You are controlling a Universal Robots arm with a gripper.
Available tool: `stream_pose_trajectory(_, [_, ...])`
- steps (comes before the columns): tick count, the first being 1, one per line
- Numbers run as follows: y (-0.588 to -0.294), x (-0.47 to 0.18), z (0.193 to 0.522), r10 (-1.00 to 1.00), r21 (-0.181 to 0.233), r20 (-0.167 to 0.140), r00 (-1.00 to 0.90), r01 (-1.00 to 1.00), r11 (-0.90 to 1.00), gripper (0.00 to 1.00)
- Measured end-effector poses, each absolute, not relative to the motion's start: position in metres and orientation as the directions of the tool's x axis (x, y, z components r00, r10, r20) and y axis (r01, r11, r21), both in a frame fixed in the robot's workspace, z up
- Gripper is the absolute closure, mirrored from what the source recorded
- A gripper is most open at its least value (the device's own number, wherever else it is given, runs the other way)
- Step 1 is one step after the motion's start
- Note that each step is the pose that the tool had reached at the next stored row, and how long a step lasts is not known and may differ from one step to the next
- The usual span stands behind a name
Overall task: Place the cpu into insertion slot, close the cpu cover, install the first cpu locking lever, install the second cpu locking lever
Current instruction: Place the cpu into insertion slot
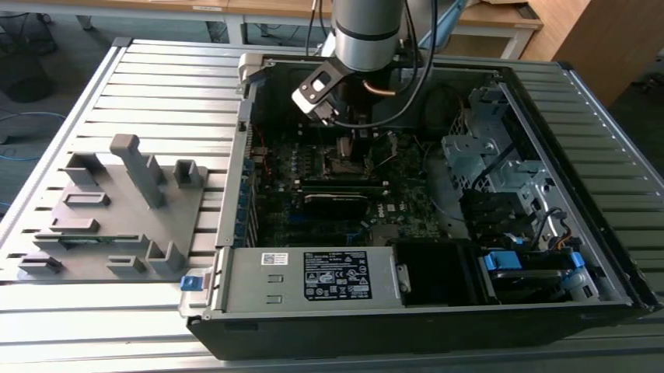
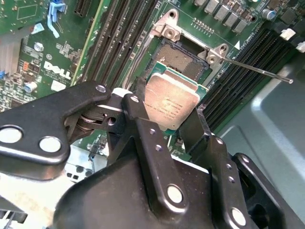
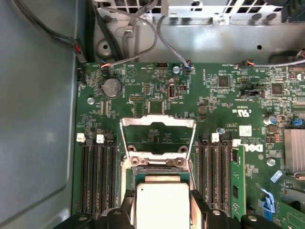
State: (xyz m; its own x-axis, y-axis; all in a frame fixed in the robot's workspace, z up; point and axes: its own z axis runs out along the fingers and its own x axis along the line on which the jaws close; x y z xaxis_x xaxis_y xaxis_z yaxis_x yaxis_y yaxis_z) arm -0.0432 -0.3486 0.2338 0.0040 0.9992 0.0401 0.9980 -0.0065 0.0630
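Note:
In both wrist views my gripper (image 2: 170, 109) (image 3: 162, 210) is shut on the cpu (image 2: 171, 98) (image 3: 162, 202), a pale silvery square chip pinched by two opposite edges between the black fingers (image 2: 138, 102). The chip hangs just above and partly over the insertion slot (image 2: 183, 58) (image 3: 157, 175), a dark square socket with a metal rim. The cpu cover (image 3: 143, 121), a silvery frame with a window, stands swung open beyond the socket. A thin locking lever (image 2: 257, 70) sticks out from the socket's corner. In the exterior view the arm (image 1: 363, 31) reaches down into the case over the socket (image 1: 347, 159).
Long black memory slots (image 3: 97, 176) (image 3: 214, 174) flank the socket on both sides. The case wall (image 3: 38, 119) and cables (image 3: 143, 33) lie close by. A grey fixture (image 1: 114, 210) sits at the exterior view's left; a power supply (image 1: 311, 276) and drive cage (image 1: 487, 155) crowd the case.

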Motion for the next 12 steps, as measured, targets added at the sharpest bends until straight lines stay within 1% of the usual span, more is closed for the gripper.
stream_pose_trajectory(12, [-0.349,-0.043,0.219,0.999,0.063,0.041,-0.007,0.998,0.004,0.46])
